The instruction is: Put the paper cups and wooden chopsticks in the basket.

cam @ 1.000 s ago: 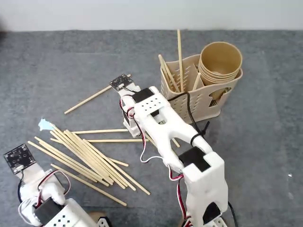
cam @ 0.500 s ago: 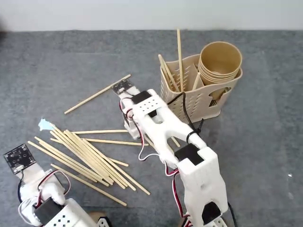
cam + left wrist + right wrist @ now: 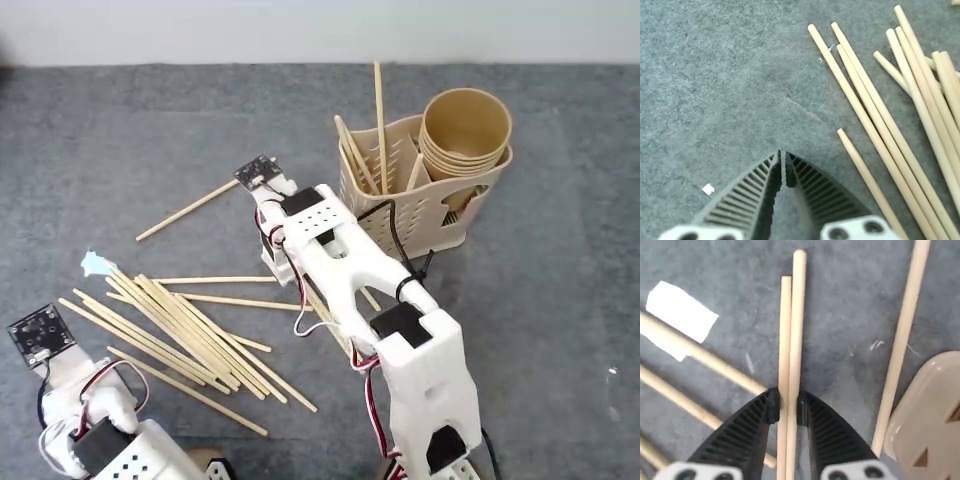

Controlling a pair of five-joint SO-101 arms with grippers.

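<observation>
Grey felt (image 3: 120,120) covers the table, and on it the right gripper (image 3: 787,402) is closing on a pair (image 3: 792,315) of chopsticks lying side by side, touching each other. Since half a second ago the right arm's (image 3: 350,265) wrist has tipped back, so its camera board sits about where it was a second ago, while the upper arm has shifted a little left over that second. The pile (image 3: 180,335) of loose chopsticks and the lone stick (image 3: 205,200) beyond it have not moved, nor has the left arm (image 3: 60,400). The left gripper (image 3: 784,165) hangs with its fingers closed on nothing, over bare felt just beside the ends of the pile. The basket (image 3: 420,215) stands near the right gripper, with several sticks (image 3: 380,110) upright in one compartment and stacked cups (image 3: 467,125) in the other. In the right wrist view one more stick (image 3: 900,340) lies between the pair and the basket's corner. A white scrap (image 3: 682,312) lies under another stick on the far side of the pair. A white fleck (image 3: 708,189) lies by the left gripper.
</observation>
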